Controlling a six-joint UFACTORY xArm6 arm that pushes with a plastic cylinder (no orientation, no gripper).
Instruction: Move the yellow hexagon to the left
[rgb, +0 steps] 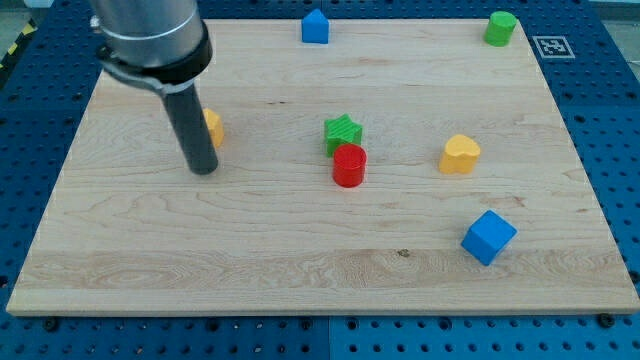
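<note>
The yellow hexagon (213, 126) lies on the left part of the wooden board (300, 250), mostly hidden behind my rod. My tip (203, 168) rests on the board just below and slightly left of the hexagon, touching or nearly touching it; I cannot tell which.
A green star (342, 130) and a red cylinder (349, 165) sit together at the centre. A yellow heart (460, 154) is to the right, a blue cube (488, 237) at lower right, a blue house-shaped block (315, 27) at top centre, a green cylinder (500, 28) at top right.
</note>
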